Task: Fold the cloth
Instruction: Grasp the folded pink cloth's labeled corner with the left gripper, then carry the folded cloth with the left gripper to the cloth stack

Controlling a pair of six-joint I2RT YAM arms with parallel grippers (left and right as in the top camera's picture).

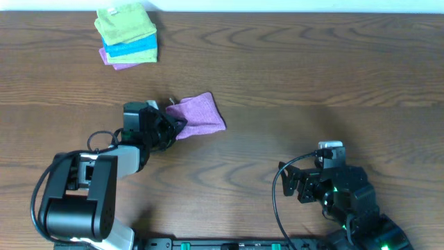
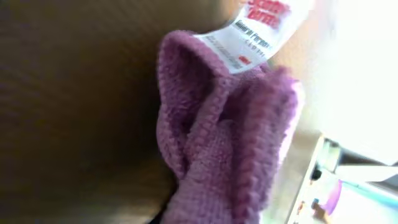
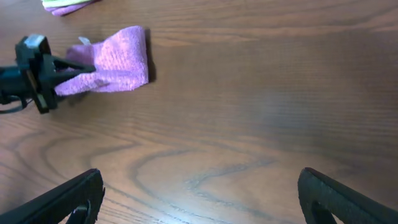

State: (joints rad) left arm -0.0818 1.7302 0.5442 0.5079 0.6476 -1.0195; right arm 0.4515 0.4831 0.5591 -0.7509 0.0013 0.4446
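Cloth [image 1: 200, 115], lavender and bunched, sits on the wooden surface [image 1: 312, 69]. One edge is clamped between the left jaws, and its white label [image 2: 261, 31] shows just beyond them. The right jaws stand wide apart above the surface, holding nothing, with the cloth well ahead and to their left.

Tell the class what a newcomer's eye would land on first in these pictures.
The lavender cloth lies bunched mid-table, its left edge pinched in the left gripper. A stack of folded cloths, green on blue, sits at the far left of the table. The right gripper stands open at the near right.
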